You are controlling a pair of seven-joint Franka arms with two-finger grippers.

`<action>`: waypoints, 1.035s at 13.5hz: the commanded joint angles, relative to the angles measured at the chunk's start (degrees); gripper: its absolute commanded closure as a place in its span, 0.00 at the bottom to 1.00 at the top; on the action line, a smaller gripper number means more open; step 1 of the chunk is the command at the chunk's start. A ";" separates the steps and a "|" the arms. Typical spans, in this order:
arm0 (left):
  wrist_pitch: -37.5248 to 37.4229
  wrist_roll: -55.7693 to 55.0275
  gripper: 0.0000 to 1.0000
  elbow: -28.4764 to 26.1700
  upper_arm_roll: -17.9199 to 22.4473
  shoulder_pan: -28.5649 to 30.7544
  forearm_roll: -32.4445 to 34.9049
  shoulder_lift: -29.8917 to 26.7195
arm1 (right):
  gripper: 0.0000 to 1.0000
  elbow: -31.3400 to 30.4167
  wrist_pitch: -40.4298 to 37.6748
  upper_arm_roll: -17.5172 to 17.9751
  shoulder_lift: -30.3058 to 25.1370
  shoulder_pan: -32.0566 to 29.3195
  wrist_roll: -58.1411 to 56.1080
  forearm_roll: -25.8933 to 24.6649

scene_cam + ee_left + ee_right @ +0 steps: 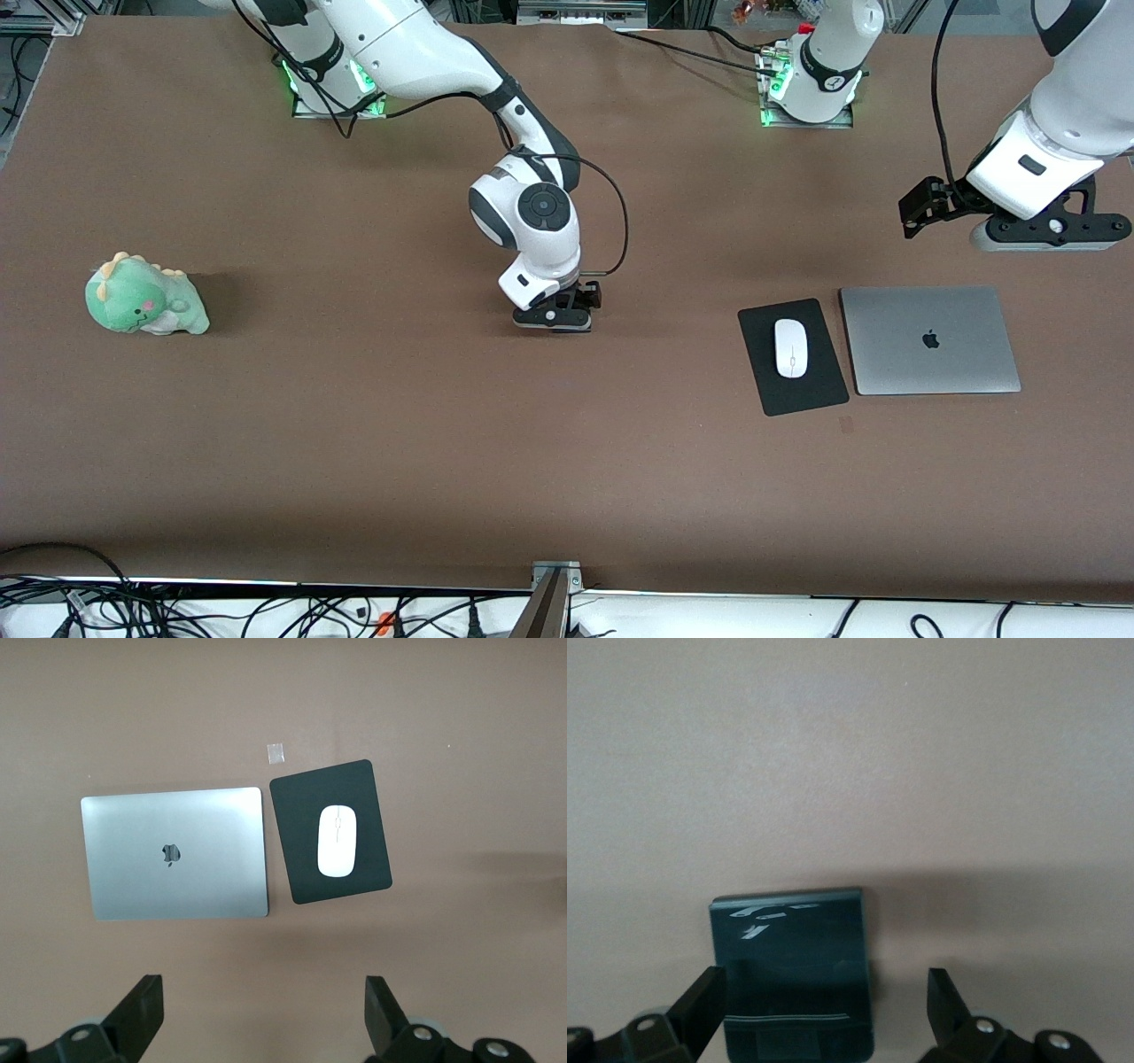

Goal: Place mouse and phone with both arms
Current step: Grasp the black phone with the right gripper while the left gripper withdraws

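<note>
We see the right pincer [824, 1010] spread low over the phone [796, 979] mid-surface. The left pincer [266, 1014] hangs spread above the laptop [930, 340]. The mouse [790, 347] lies on its pad [760, 368].

Phone [793, 979] hidden under right gripper [554, 317] in front view; its lower end cut off by right wrist view's edge.

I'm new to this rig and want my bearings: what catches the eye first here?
The right claw is down at mid-table, open, with the phone between its fingers. The white mouse lies on a black mouse pad beside a closed silver laptop; the left claw hangs open above them.
</note>
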 commanded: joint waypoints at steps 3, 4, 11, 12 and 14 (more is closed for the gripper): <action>-0.82 1.69 0.00 0.83 -0.78 1.05 -1.17 0.18 | 0.00 1.52 3.60 -0.76 1.66 1.14 3.06 -0.73; -0.82 1.69 0.00 0.83 -0.78 1.05 -1.17 0.18 | 0.00 1.61 4.74 -0.76 1.92 1.14 3.33 -0.73; -0.82 1.87 0.00 0.83 -0.69 1.05 -1.17 0.18 | 0.00 1.52 7.47 -1.03 3.77 1.14 3.15 -1.09; -0.82 1.69 0.00 0.83 -0.78 1.05 -1.17 0.18 | 0.00 1.52 7.56 -1.20 4.21 1.14 3.24 -1.87; -0.82 1.87 0.00 0.83 -0.78 1.05 -1.17 0.09 | 0.00 1.52 7.65 -1.20 4.74 1.14 3.33 -2.40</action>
